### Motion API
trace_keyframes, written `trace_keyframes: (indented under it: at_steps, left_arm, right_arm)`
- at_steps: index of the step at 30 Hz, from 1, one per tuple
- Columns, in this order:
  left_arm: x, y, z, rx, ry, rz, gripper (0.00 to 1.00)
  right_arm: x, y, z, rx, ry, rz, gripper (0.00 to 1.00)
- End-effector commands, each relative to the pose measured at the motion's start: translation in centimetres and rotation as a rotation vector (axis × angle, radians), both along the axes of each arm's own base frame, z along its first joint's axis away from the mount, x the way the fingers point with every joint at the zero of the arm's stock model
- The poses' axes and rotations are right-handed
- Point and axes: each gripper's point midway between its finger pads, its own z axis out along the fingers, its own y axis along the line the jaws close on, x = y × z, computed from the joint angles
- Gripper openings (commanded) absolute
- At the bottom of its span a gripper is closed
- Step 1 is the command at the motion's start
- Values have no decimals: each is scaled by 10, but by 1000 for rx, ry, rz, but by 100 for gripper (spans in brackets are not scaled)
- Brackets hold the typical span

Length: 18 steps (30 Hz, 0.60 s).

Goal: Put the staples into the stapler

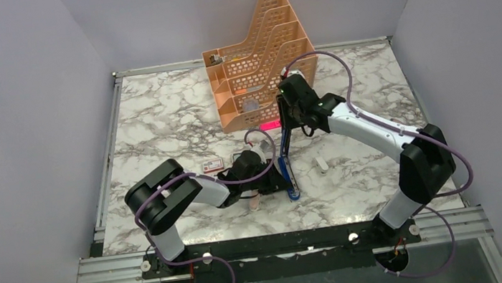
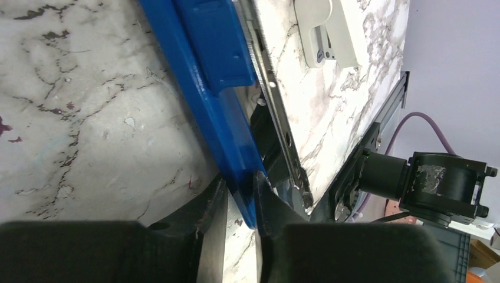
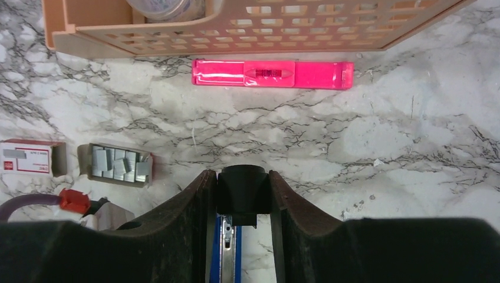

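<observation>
The stapler (image 1: 290, 162) is open and stretched out long, slanting up from the marble counter (image 1: 157, 109) to its raised far end, with its near tip pointing toward the arm bases. The right end effector (image 3: 240, 175) is clenching the black far end of the stapler. Both of its fingers are pressing on the sides of this end, and below them a piece of the blue body and the metal rail is showing. The left end effector (image 2: 240, 180) is sitting at the near end of the stapler, and the blue edge is passing between its fingers (image 2: 200, 215). I cannot tell if it is gripping this edge or only standing around it.

The staples (image 3: 116, 164) are lying in their small grey tray on the counter, to the left of the stapler. The staple box (image 3: 29, 158), white with a red label, is lying just beside the tray, on the side further from the stapler. In the top view the left arm is covering the tray.

A pink bar (image 3: 271, 74) is lying just beyond the far end of the stapler, in front of an orange file rack (image 1: 260, 61). A small white piece (image 1: 321, 165) is lying to the right of the stapler, near it but apart. A peach piece (image 1: 252, 200) is peeking out from under the left arm, to the left of the stapler's near end. The purple cable (image 1: 262, 140) of this arm is arching just beside the stapler.
</observation>
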Motion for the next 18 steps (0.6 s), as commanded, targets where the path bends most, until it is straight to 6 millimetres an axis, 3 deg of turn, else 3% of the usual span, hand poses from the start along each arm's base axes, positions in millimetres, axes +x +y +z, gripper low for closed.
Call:
trace_keyframes:
  at_steps: [1,10,18]
  left_arm:
    - [-2,24,-34,120,9,25,23]
    - [3,42,-44,174,26,86,32]
    - [6,55,-47,228,3,125,31]
  right_arm:
    - [-5,0,-20,-67,61,57,40]
    - [-8,7,-32,-53,99,88,43]
    - [-4,14,-34,-50,118,94,43]
